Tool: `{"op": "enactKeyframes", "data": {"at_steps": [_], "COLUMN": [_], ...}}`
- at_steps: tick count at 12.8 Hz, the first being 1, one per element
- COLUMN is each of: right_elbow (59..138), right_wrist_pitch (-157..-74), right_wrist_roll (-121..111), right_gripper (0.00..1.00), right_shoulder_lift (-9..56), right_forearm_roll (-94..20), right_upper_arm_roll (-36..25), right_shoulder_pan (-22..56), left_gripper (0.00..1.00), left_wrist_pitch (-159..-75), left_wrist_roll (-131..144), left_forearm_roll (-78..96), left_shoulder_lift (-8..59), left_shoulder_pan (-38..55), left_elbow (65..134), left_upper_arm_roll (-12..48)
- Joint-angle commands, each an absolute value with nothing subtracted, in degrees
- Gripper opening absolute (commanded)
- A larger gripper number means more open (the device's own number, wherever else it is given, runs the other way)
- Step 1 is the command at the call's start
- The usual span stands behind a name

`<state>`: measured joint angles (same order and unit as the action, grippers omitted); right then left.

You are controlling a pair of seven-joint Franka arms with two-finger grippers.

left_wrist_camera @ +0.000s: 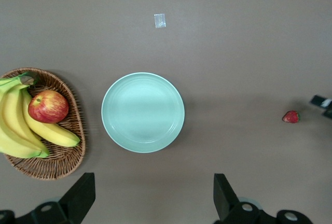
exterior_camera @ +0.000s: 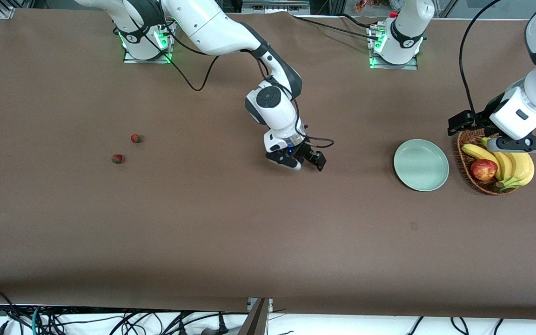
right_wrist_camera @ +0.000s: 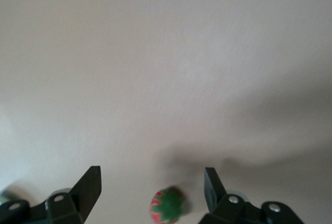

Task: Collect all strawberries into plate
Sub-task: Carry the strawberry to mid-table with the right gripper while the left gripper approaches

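While two strawberries, one (exterior_camera: 136, 138) and another (exterior_camera: 117, 159), lie close together on the tabletop (exterior_camera: 212, 232) toward the right arm's end, well apart from the plate, the right gripper (exterior_camera: 306, 160) hangs low over the middle with its jaws spread. A third strawberry (right_wrist_camera: 166, 206) sits between those jaws in the right wrist view, loose on the tabletop as far as I can tell. I judge this a drop-off short of the mint-green plate (exterior_camera: 421, 164), which lies bare; next, the berry needs carrying on to it. Bare tabletop between jaws and plate leaves open room. The left gripper (exterior_camera: 524, 144) moves over the wicker basket (exterior_camera: 465, 163) of bananas (exterior_camera: 514, 167) and an apple (exterior_camera: 483, 170), jaws wide and empty.
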<state>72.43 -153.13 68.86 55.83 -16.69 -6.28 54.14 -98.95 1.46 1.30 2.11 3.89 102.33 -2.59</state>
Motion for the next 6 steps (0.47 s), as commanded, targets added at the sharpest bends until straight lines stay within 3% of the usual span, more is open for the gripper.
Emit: {"op": "enactKeyframes", "data": {"at_steps": [1, 6], "right_elbow": [73.38, 82.24], "right_wrist_pitch": [-140.5, -122.38], "right_wrist_roll": [62.61, 39.89], "right_gripper": [0.88, 0.88], "right_shoulder_lift": [49.94, 37.38], "right_forearm_roll": [-16.78, -16.79], "right_upper_arm_roll": [-8.69, -12.02], "right_shoulder_pan": [52.66, 45.1], "left_gripper": [1.0, 1.0], "left_wrist_pitch": [-103.26, -111.86], "left_wrist_roll": [0.97, 5.86], "left_forearm_roll": [2.11, 2.2], "left_shoulder_lift": [0.97, 0.97], "left_shoulder_pan": [3.69, 3.78], "left_elbow": [106.77, 113.54], "left_upper_arm_roll": [-2.29, 2.01]}}
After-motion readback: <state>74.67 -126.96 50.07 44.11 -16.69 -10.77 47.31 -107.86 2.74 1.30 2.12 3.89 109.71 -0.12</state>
